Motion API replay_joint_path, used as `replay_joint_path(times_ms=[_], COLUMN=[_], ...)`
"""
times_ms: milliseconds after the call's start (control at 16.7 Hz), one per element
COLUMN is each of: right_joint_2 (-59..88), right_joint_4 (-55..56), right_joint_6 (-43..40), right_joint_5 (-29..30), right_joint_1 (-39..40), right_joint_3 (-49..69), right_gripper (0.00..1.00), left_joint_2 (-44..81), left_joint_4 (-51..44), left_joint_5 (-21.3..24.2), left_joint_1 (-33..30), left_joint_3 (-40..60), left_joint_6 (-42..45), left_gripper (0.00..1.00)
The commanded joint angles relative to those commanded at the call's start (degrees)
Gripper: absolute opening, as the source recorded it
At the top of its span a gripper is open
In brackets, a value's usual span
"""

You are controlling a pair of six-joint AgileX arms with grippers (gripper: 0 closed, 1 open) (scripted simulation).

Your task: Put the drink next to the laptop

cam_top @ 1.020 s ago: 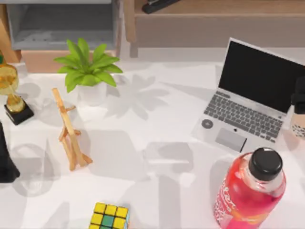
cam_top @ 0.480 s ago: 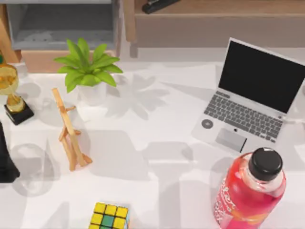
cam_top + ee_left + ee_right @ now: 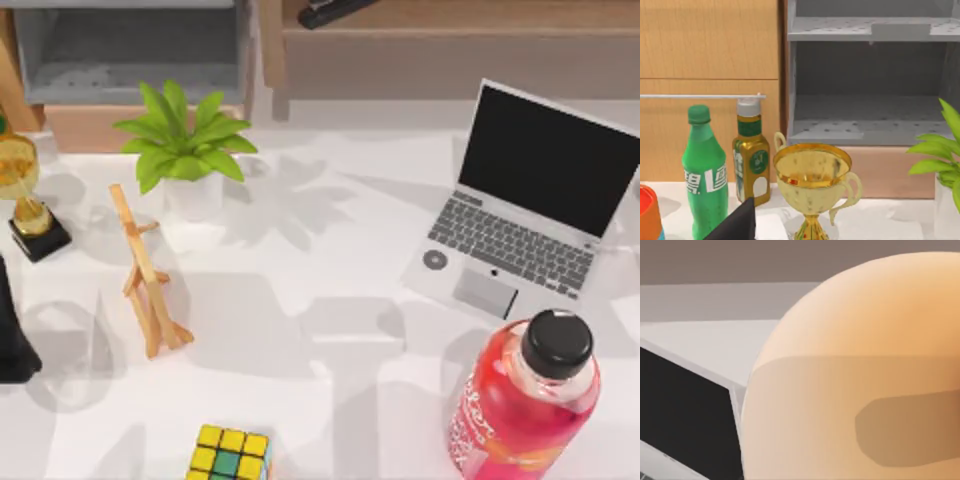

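The drink (image 3: 855, 390) looms pale orange-beige right in front of the right wrist camera, held in my right gripper; a darker patch shows through its side. Beside it in that view is the laptop's black screen (image 3: 685, 415). From above, the silver-grey laptop (image 3: 520, 205) lies open at the table's right, screen toward the back. My left arm (image 3: 8, 335) is parked at the table's left edge.
A big pink-red bottle (image 3: 525, 405) with a black cap stands in front of the laptop. A potted plant (image 3: 185, 150), wooden easel (image 3: 145, 275), gold trophy (image 3: 25, 195) and puzzle cube (image 3: 230, 452) occupy the left half. The left wrist view adds a green bottle (image 3: 705, 180) and a gold bottle (image 3: 751, 155).
A second ago the drink and my right gripper were at the top view's right edge beside the laptop; both have since passed out of that view. The left arm has not moved.
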Motion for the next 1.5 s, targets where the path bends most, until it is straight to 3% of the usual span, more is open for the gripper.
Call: replay_joint_path(times_ms=[540, 1200, 1500], right_joint_2=[1.68, 4.28, 4.28], right_joint_4=[7.19, 6.56, 6.56], right_joint_6=[0.79, -1.60, -1.60], right_joint_5=[0.02, 0.20, 0.20], right_joint_1=[-0.78, 0.20, 0.20], right_joint_3=[-1.50, -4.42, -4.42], right_gripper=[0.00, 0.00, 0.38], left_joint_2=[0.00, 0.00, 0.00], left_joint_4=[0.00, 0.00, 0.00], left_joint_5=[0.00, 0.00, 0.00], left_joint_1=[0.00, 0.00, 0.00], left_joint_3=[0.00, 0.00, 0.00], left_joint_6=[0.00, 0.00, 0.00], left_gripper=[1.00, 1.00, 1.00])
